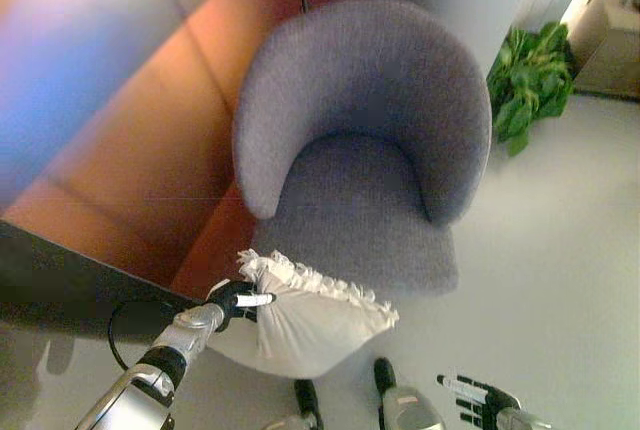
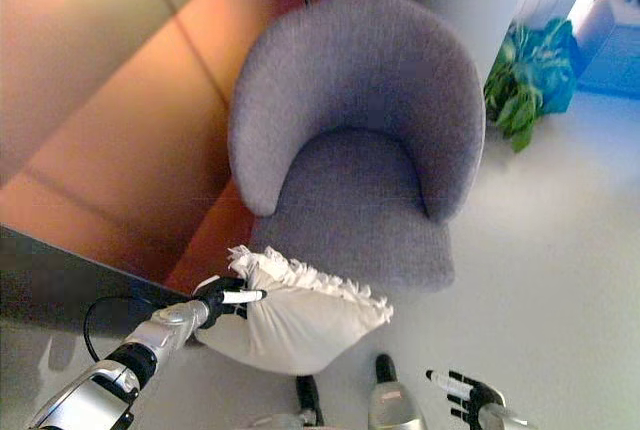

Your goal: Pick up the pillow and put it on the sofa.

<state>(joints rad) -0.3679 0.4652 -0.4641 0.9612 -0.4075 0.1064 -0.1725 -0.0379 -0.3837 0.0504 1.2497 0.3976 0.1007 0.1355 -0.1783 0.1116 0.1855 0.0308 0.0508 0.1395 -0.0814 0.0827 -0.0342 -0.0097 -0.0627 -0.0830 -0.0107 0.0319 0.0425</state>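
At the left, the left hand (image 1: pixel 236 301) comes in from the lower left and its fingers are curled around the frilled corner of the white pillow (image 1: pixel 305 320), so it grips the pillow there. The pillow hangs from this corner, above the pale floor (image 1: pixel 560 250) and just in front of the front edge of the grey sofa (image 1: pixel 365 150). Its long axis runs from the held corner at the left toward the lower right, and the ruffled edge is on the upper side.

The seat of the sofa lies up and a little to the right from the hand, so the coming move is judged as a lift forward over the front edge. The left hand is clearly the nearer one, since it already holds the pillow.

At the lower right the right hand (image 1: pixel 478 398) shows with relaxed, spread fingers, and it holds nothing. A green plant (image 1: pixel 530 85) stands at the far right.

No brand, label or writing can be read on anything.
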